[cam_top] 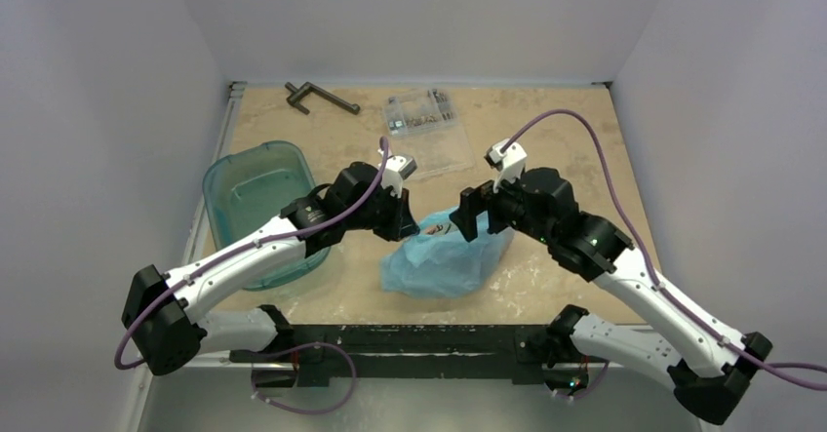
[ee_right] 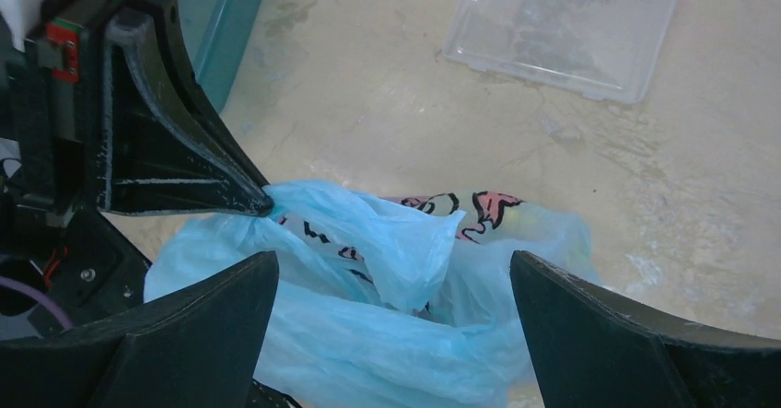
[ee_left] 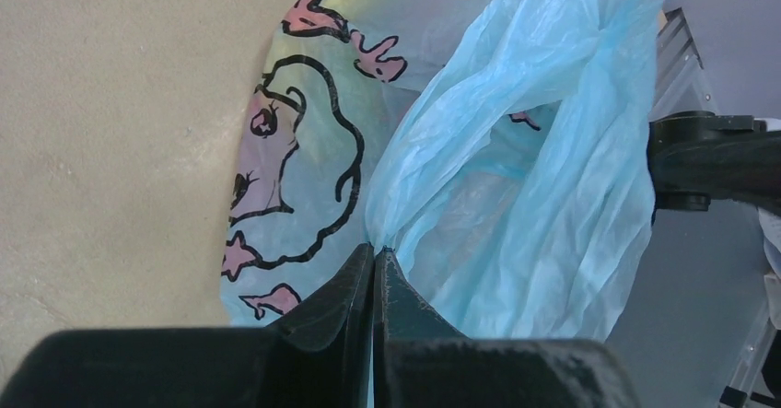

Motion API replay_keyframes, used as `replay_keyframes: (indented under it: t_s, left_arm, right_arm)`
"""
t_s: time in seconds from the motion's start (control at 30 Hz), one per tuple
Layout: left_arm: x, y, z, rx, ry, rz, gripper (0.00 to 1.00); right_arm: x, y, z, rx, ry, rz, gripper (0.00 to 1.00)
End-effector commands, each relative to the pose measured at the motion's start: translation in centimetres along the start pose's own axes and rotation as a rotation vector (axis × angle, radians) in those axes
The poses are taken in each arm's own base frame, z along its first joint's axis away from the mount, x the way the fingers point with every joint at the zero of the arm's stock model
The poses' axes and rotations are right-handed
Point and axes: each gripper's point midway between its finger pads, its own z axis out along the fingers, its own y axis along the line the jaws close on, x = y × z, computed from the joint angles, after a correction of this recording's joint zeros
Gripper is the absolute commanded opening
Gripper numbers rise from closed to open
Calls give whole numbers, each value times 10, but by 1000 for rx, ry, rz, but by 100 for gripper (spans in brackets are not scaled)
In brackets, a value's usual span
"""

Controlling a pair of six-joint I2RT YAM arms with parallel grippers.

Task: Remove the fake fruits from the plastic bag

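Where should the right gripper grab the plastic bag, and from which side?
Probably the raised fold of the plastic bag, from above with the right gripper: it stands up off the table, thin, beside where the left gripper pinches.

Plastic bag (cam_top: pixel 444 256) is lying at the front middle of the counter (cam_top: pixel 556 130); tub (cam_top: pixel 216 198) is sitting to its left; parts box (cam_top: pixel 421 110) is lying behind it, toward the back edge.
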Motion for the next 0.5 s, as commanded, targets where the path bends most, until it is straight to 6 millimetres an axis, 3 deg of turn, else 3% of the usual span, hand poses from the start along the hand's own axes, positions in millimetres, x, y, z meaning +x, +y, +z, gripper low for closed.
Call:
replay_keyframes:
  t_s: [0.0, 0.1, 0.17, 0.37, 0.47]
  left_arm:
    - [-28, -13, -12, 24, -79, 1, 0]
    - [-39, -12, -15, -4, -97, 20, 0]
    - [-44, -12, -15, -13, -97, 37, 0]
    - [-48, -11, -12, -19, -82, 37, 0]
    - [-45, -10, -10, -18, -66, 28, 0]
  right_arm:
    - [-27, -16, -41, 118, -44, 32, 99]
    - [-38, -9, -62, 73, -84, -3, 99]
    - [-38, 3, -62, -4, -89, -41, 99]
    - [-12, 38, -28, -94, 37, -171, 99]
    - [-8, 39, -14, -36, 67, -234, 99]
